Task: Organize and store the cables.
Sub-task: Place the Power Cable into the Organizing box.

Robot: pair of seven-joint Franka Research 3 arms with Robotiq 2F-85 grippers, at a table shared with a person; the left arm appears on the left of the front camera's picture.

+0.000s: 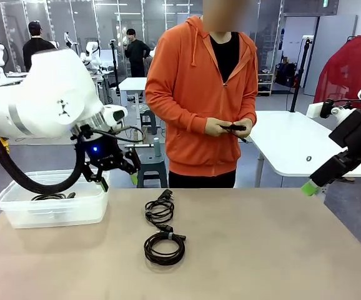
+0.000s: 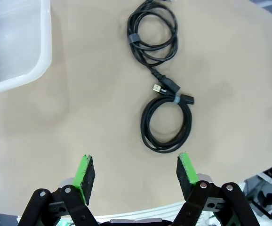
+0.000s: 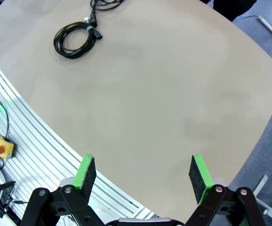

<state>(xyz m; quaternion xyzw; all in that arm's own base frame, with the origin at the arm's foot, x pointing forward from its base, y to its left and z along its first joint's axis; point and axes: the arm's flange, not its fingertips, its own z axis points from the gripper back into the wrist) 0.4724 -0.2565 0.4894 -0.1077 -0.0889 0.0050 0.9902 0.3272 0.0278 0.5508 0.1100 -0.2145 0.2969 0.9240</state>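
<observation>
At table centre: far cable coil and near cable coil are lying end to end.
Left gripper: hovering wide apart, empty, by the clear bin.
Right gripper: hanging wide apart, empty, at right.
Person's hands: holding another cable.

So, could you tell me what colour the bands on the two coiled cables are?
Grey bands on black cables; the left wrist view shows them best.

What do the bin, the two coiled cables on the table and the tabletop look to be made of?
Storage bin: translucent whitish plastic, faint gloss; a dark cable inside shows through the wall. Near coiled cable and far coiled cable: black jackets with slight sheen, likely rubber or PVC; grey tie bands, material unclear. Tabletop: smooth matte beige, probably laminate; no grain shows.
</observation>
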